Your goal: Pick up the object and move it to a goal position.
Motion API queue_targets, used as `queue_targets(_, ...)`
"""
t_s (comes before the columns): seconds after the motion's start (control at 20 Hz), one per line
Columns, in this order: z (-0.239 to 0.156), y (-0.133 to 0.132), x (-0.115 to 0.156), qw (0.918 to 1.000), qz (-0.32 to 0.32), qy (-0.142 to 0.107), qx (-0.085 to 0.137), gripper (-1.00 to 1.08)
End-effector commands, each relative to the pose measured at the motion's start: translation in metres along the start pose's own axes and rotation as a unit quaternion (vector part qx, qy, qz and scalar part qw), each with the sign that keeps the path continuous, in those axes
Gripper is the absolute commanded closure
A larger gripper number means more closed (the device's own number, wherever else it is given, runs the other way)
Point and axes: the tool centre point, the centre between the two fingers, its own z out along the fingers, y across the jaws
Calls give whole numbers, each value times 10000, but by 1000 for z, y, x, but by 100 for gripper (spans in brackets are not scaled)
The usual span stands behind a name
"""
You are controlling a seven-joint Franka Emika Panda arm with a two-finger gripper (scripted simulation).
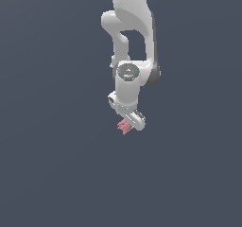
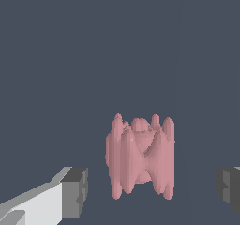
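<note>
The plain dark grey-blue surface [image 1: 52, 174] lay open on every side of the white robot arm [image 1: 127, 86], with nothing else standing on it. In the wrist view, the small pinkish-red ridged block [image 2: 140, 158] sat between the two grey finger pads [image 2: 75, 191], with clear gaps on both sides. It was the only obstacle near the white gripper [image 2: 152, 191], whose jaws stood wide apart.

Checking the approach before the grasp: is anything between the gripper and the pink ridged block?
Nothing visible. In the wrist view the block sits between the open gripper fingers, with only bare floor around it.
</note>
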Motion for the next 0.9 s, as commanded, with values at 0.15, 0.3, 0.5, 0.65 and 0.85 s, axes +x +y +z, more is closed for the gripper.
queue_targets(0.15,1,0,-1,10000,34,-1,-2,-92)
queue_targets(0.3,7,0,-1,10000,37,-1,-2,-92)
queue_targets(0.5,24,1,-1,10000,44,0,-2,-92)
queue_targets(0.65,40,1,-1,10000,52,0,-3,-92)
queue_targets(0.85,50,0,-1,10000,56,0,-3,-92)
